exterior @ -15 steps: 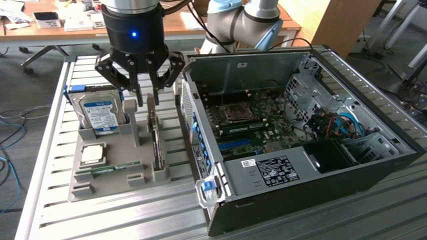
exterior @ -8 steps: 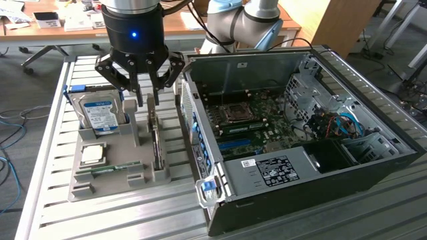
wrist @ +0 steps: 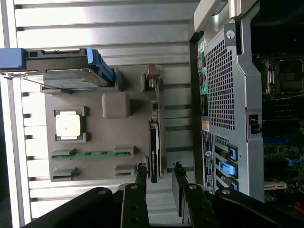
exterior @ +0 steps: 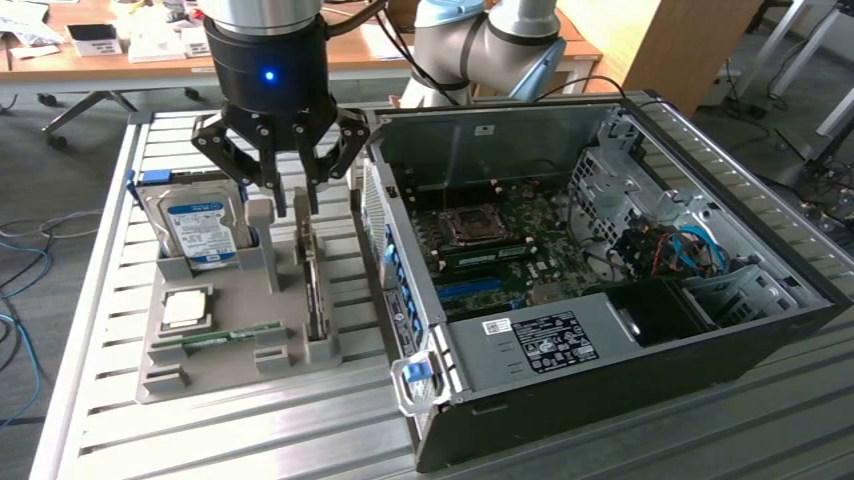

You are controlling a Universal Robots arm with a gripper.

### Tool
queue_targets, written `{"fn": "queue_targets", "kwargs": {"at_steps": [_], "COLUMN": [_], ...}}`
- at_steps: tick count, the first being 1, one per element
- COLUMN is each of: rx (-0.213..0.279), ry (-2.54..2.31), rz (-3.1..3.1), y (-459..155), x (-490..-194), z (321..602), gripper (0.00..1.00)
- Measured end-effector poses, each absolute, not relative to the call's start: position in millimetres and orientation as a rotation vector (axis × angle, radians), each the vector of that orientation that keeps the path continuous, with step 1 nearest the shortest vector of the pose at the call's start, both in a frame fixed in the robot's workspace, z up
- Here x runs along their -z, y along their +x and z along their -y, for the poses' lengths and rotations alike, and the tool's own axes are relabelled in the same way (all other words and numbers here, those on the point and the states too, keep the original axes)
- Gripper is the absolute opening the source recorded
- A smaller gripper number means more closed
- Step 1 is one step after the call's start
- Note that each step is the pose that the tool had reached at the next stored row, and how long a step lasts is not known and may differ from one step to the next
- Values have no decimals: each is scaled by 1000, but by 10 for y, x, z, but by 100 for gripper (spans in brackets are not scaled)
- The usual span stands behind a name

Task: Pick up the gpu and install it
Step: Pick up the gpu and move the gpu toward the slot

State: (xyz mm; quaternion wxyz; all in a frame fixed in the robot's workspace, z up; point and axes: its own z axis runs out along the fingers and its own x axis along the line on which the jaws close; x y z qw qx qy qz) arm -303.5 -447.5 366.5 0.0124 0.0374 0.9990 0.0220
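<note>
One grey holder tray [exterior: 214,378] is set on a slatted metal table [exterior: 267,440]. A narrow green memory stick [exterior: 220,337] and a square processor chip [exterior: 186,308] are laid in its nearer slots.

One gpu [exterior: 312,285] is stood on its long edge in the tray slot closest to the computer case [exterior: 641,370], and is not yet lifted. It is judged light, stiff and fragile. Hold is best taken across its thin upper edge, clear of the fan, with the card kept upright so that it is not twisted.

One gripper [exterior: 292,200] is hung directly over the card, its fingers [wrist: 141,176] set apart and straddling one end, with nothing clamped.

One blue-labelled hard drive [exterior: 198,225] is stood upright at the tray's far end.

One computer case is laid open at the exterior view's right, with its motherboard exposed.
</note>
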Motion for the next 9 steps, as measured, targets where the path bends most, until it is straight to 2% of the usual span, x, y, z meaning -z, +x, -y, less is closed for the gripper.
{"fn": "queue_targets", "kwargs": {"at_steps": [9], "rx": [-69], "ry": [117], "rz": [-3114], "y": [-3035], "x": [-3663], "z": [4475], "gripper": [36]}}
